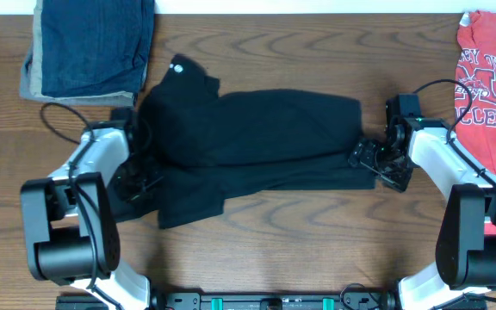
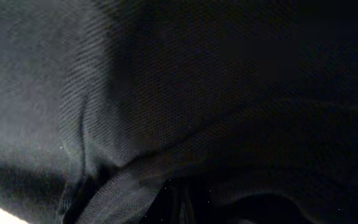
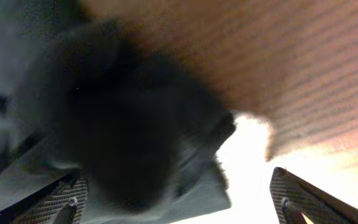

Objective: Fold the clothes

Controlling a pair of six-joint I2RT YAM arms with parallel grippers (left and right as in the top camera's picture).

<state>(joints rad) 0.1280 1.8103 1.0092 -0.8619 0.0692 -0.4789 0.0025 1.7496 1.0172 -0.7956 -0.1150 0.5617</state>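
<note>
The black shirt (image 1: 248, 138) lies bunched lengthwise across the middle of the tabletop (image 1: 300, 241), its small white logo (image 1: 177, 69) showing at the upper left end. My left hand (image 1: 136, 176) sits at the shirt's left edge, half buried in cloth. Its wrist camera shows nothing but dark weave pressed close. That hand is closed, though I cannot tell whether it has fabric pinched. My right hand (image 1: 377, 164) is at the shirt's right end, its fingers (image 3: 297, 199) spread wide apart, with a fold of cloth lying against one finger and bare wood by the other. A blue denim and grey stack (image 1: 89, 47) rests at the far left corner, a red printed T-shirt (image 1: 489, 77) at the far right.
</note>
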